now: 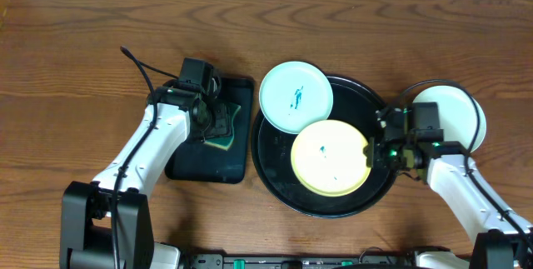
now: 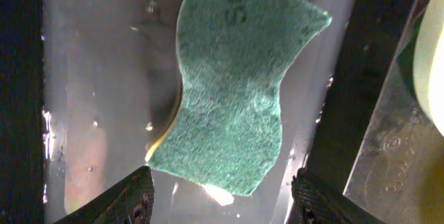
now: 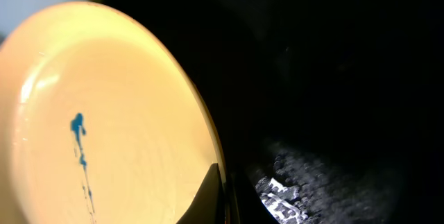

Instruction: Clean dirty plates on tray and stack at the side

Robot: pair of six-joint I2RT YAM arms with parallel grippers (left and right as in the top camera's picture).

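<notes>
The round black tray (image 1: 275, 165) holds the yellow plate (image 1: 331, 157), which has teal smudges at its centre. A mint-blue plate (image 1: 296, 96) with a teal smudge rests on the tray's upper left rim. A second pale plate (image 1: 466, 115) lies on the table right of the tray, partly under my right arm. My right gripper (image 1: 372, 154) is shut on the yellow plate's right rim; the right wrist view shows its fingers (image 3: 225, 196) pinching the yellow plate (image 3: 104, 134). My left gripper (image 1: 218, 129) is open over a green sponge (image 2: 232, 85), with its fingers (image 2: 222, 196) on either side of the sponge's near end.
The sponge (image 1: 226, 136) lies on a smaller rectangular black tray (image 1: 200, 165) left of the round tray; its wet surface (image 2: 97, 78) fills the left wrist view. Bare wooden table (image 1: 75, 69) lies to the far left and along the back.
</notes>
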